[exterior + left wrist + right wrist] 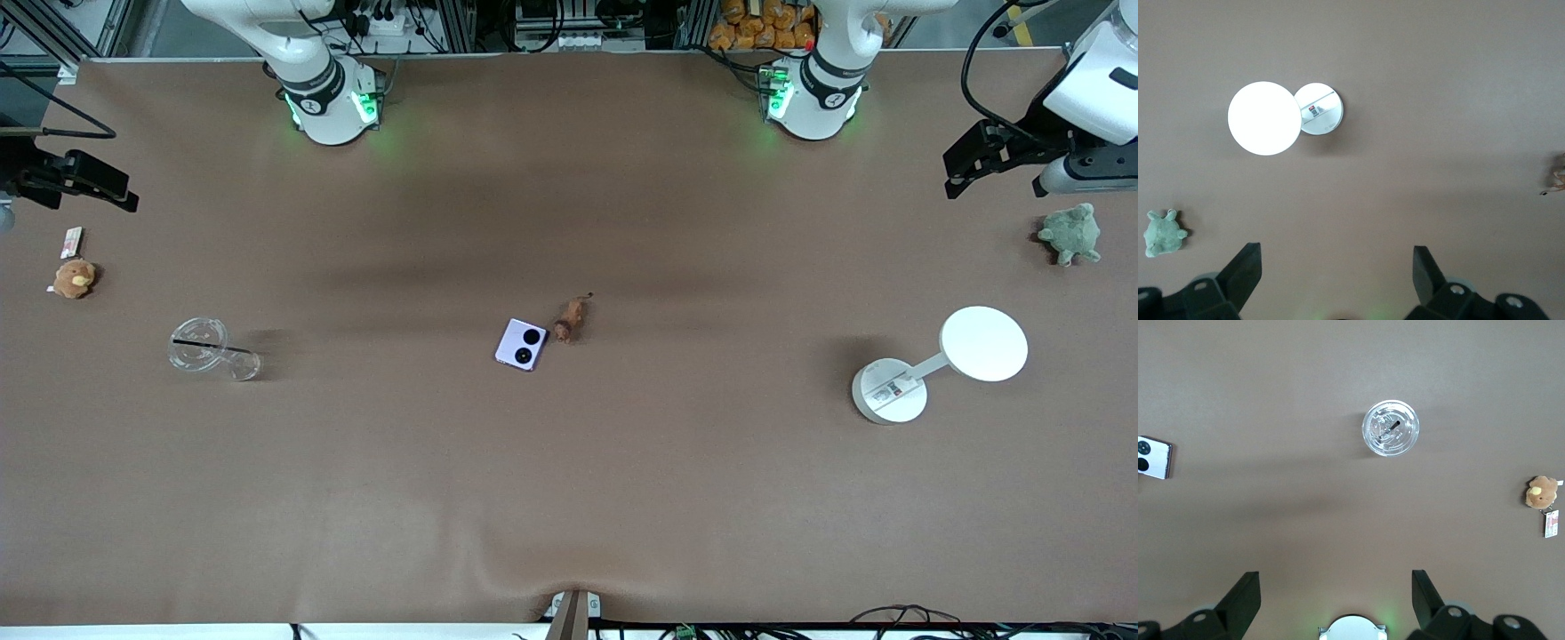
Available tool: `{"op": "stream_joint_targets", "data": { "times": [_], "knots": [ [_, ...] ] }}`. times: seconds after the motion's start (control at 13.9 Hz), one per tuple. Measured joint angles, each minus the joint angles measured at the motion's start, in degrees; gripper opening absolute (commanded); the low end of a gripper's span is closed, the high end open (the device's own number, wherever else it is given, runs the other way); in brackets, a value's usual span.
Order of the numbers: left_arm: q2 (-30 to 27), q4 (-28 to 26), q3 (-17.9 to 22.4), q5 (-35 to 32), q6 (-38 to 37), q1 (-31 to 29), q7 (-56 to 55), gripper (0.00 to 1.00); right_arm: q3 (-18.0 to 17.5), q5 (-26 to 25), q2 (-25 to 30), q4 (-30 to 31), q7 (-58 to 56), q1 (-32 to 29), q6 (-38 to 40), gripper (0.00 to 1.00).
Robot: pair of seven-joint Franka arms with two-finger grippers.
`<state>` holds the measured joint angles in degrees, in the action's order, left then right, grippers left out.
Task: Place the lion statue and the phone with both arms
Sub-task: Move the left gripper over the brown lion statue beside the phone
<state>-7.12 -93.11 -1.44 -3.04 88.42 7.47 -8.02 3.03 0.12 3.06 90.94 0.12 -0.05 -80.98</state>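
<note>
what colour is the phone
Lavender, with two black lenses; the phone shows best in the front view.

2 white arms rise from round white bases (331, 120) ringed with black bands and lit by green lights. Black cables trail along the left arm (1098, 84). The grippers are black, with wedge-shaped fingers (1245, 270) and small silver screws.

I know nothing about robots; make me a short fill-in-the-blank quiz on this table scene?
1. The small lavender flip phone shows two round black ____.
2. The tiny reddish-brown lion statue stands right beside the ____.
3. The left claw and right claw both hang ____, holding nothing.

Missing words: lenses; phone; open
</note>
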Motion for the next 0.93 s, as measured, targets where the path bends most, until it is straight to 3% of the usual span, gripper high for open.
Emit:
{"op": "stream_joint_targets", "data": {
  "times": [0.65, 0.93],
  "knots": [
    [0.72, 0.01, -0.09, 0.26, 0.01, 1.41, 0.0, 1.0, 0.0, 0.0, 0.0, 0.0, -0.01, 0.0, 0.0, 1.0],
    [2.37, 0.05, -0.92, 4.67, 0.64, 3.22, -0.01, 1.0, 0.0, 0.0, 0.0, 0.0, -0.01, 0.0, 0.0, 1.0]
  ]
}}
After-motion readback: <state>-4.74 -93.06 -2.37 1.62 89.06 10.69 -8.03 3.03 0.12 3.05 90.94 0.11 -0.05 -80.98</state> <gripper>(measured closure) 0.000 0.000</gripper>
